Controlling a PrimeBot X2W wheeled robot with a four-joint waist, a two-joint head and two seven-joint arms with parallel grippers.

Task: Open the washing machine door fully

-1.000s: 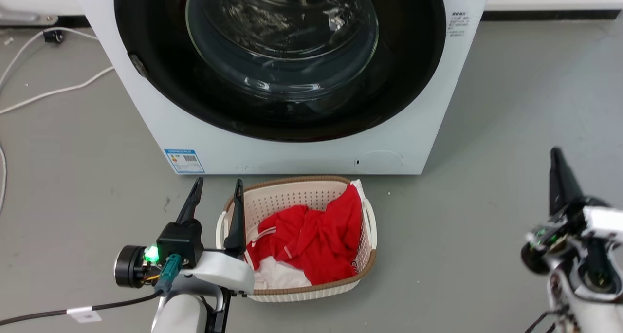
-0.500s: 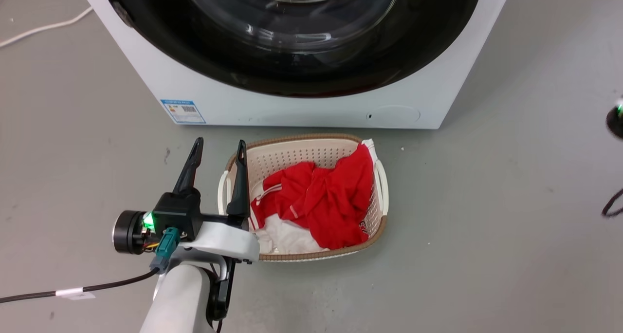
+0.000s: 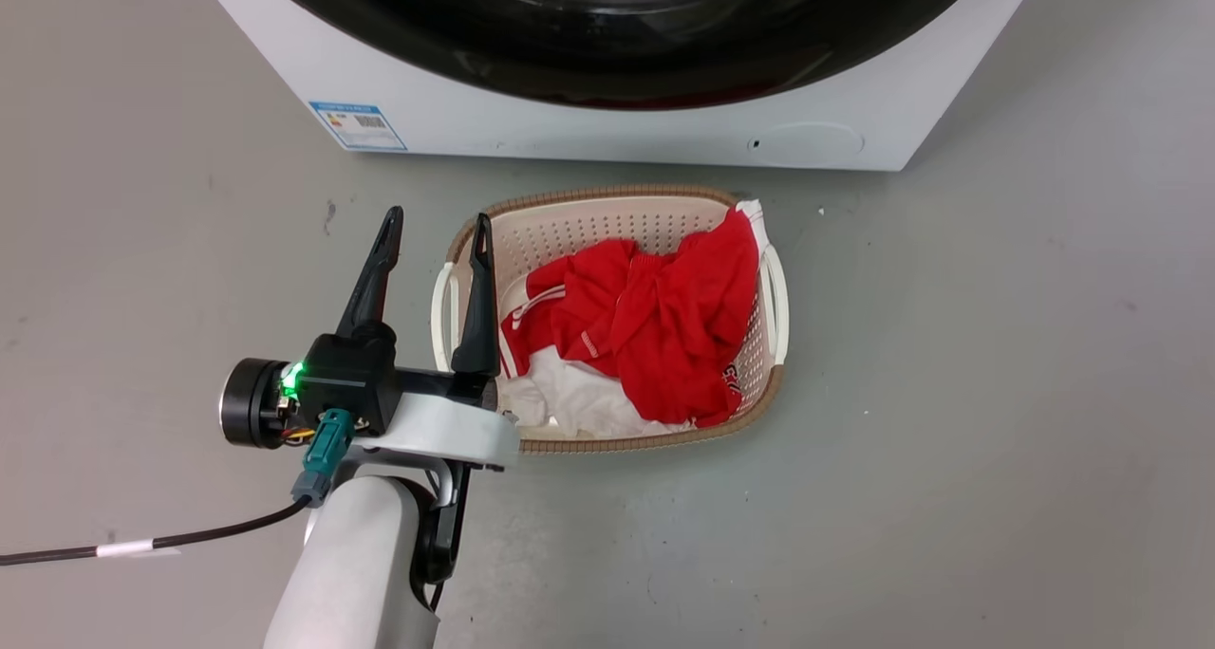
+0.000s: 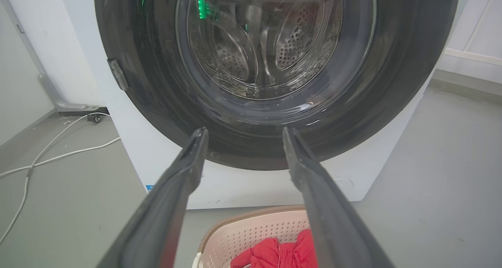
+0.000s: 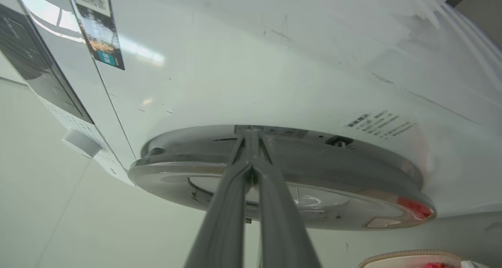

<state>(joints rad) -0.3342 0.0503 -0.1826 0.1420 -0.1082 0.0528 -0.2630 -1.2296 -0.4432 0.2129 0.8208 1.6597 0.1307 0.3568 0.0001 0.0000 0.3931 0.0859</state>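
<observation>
- Right gripper [image 5: 251, 136], fingers pressed together on nothing, is probing the right rim of the washing machine door [image 5: 321, 174], which is seemingly lying closed against the washing machine [image 5: 255, 72].
- Left gripper [image 3: 437, 218] is hanging spread and empty.
- Next is likely prising that rim outward.

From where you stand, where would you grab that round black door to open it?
Probably its rim, from the right side. The washing machine door has a smooth glossy face, but it stands proud of the washing machine, leaving an edge to hook behind; the right hand, shut, points there.
</observation>
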